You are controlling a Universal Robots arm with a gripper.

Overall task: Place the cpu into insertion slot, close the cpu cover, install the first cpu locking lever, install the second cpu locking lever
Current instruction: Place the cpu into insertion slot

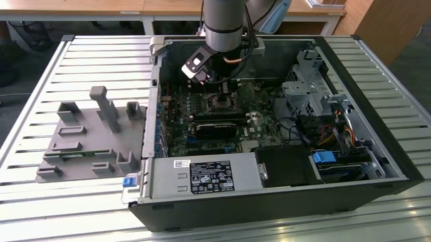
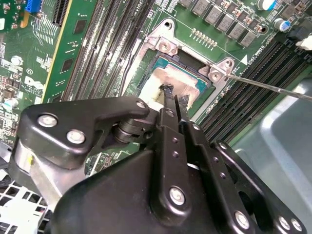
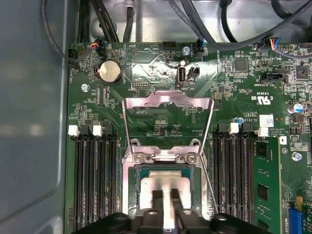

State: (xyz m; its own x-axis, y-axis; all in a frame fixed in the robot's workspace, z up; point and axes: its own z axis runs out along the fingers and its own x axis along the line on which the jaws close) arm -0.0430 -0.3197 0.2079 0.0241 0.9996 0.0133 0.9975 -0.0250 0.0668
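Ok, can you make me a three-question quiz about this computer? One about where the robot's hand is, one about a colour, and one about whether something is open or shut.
1. Where is the hand?
A) at the insertion slot
B) over a keyboard
C) over a screen

2. What colour is the motherboard?
A) red
B) green
C) white

3. The cpu cover is:
A) shut over the slot
B) taken away
C) swung open

Answers:
1 A: both wrist views show the hand right at the slot.
2 B: the board around the slot is green.
3 C: the cover is folded back off the slot, and green board shows through its window.
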